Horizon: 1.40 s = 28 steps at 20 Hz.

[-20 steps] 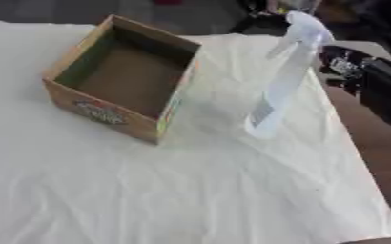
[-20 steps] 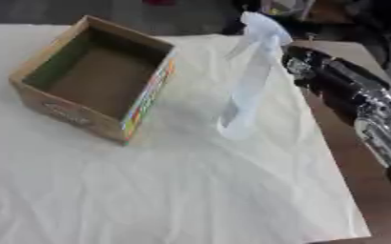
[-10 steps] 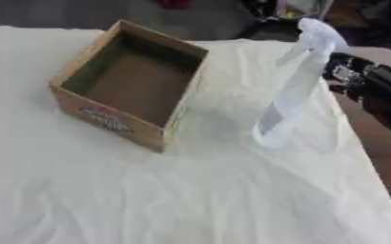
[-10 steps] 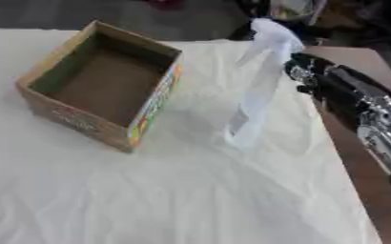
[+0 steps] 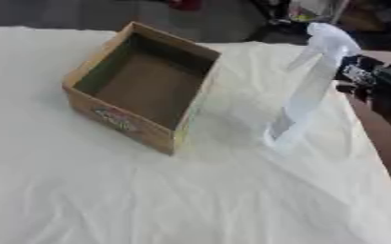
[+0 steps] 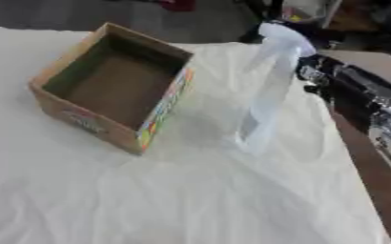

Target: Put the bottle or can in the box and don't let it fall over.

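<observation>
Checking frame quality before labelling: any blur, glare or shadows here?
Left eye view: soft all over; spray bottle pale against the white cloth. Right eye view: equally soft; box interior shadowed, faint shadow beside it; right hand dark, outline smeared.

Robot hand (image 6: pixel 320 76) now beside spray bottle (image 5: pixel 309 90).
</observation>
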Each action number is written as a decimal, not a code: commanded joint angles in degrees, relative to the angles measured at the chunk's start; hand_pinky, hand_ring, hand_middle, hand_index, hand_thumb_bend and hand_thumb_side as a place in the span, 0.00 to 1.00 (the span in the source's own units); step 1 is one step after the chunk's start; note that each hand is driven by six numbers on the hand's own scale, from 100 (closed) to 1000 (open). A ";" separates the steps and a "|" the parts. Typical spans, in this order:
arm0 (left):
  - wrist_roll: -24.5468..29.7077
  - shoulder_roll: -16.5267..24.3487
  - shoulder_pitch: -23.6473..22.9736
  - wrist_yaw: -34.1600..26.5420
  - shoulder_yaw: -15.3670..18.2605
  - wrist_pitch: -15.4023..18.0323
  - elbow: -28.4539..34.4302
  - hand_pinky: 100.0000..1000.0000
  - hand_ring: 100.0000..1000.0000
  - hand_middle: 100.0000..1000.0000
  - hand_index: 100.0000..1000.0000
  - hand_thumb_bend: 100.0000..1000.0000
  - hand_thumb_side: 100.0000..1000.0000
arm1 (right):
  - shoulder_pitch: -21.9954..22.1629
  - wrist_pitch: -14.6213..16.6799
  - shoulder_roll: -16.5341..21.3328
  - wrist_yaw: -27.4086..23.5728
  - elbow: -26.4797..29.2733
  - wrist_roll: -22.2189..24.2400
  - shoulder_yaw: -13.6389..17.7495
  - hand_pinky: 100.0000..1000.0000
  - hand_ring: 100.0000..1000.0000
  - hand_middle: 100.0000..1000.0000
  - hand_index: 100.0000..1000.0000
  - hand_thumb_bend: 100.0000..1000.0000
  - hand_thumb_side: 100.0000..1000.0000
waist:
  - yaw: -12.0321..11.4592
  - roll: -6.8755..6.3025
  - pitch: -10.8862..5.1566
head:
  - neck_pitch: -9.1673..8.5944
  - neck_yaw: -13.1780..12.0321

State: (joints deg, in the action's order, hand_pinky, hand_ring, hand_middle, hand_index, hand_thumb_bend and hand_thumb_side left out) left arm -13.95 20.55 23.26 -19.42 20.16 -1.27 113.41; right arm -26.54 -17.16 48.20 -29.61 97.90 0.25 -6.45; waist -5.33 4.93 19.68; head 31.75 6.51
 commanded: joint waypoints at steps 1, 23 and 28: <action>0.35 0.58 1.06 -0.43 -0.09 0.08 1.18 1.00 1.00 1.00 0.71 0.31 0.57 | -1.05 0.40 2.63 0.00 -0.43 0.10 0.66 1.00 1.00 1.00 1.00 0.00 0.57 | -0.16 -0.26 -0.67 | -1.00 0.27; 0.60 0.85 1.24 -0.68 -0.11 -0.06 1.18 1.00 1.00 1.00 0.71 0.30 0.57 | 3.38 1.12 3.70 0.34 3.58 1.02 2.21 1.00 1.00 1.00 1.00 0.00 0.54 | -0.01 0.13 -0.75 | 0.63 0.57; 0.55 1.03 0.84 -0.64 -0.08 -0.13 1.18 1.00 1.00 1.00 0.71 0.30 0.57 | 6.01 0.60 3.61 0.02 8.25 0.76 2.75 1.00 1.00 1.00 1.00 0.00 0.52 | 0.41 0.15 -1.24 | 0.85 0.45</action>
State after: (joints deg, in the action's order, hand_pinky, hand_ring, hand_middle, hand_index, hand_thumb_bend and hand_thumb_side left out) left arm -13.46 20.11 23.87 -20.14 19.98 -1.30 113.41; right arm -20.20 -16.43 49.32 -29.55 104.24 1.21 -4.83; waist -4.98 5.26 19.86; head 32.35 7.00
